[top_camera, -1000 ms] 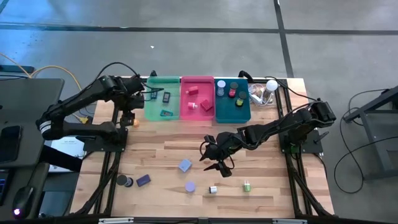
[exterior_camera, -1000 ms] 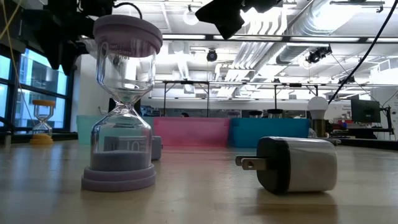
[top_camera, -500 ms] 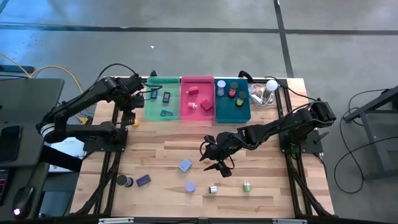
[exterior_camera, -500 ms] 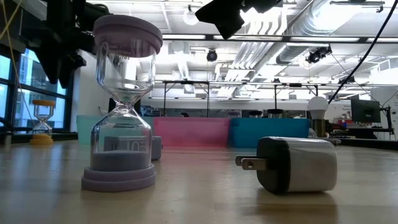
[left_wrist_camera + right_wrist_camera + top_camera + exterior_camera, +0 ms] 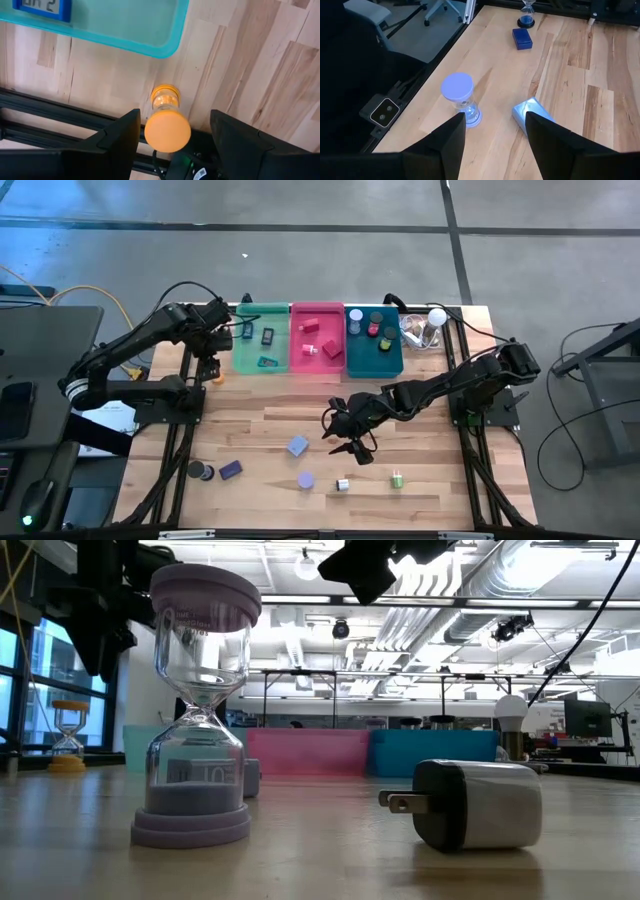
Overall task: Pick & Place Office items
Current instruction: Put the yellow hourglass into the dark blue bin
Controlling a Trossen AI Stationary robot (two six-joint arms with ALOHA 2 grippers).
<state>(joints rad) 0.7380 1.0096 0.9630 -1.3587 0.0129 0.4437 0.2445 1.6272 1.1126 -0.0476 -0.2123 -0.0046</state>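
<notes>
Left arm shifts by the green bin; right arm holds steady.
High view: left pincer (image 5: pixel 213 340) is still beside the green bin (image 5: pixel 260 352). Low view: a glossy lavender hourglass (image 5: pixel 198 710), matte plug (image 5: pixel 470 803). Left wrist: jaws apart over a smooth orange hourglass (image 5: pixel 166 120). Right wrist: right pincer (image 5: pixel 496 132) apart, empty.
</notes>
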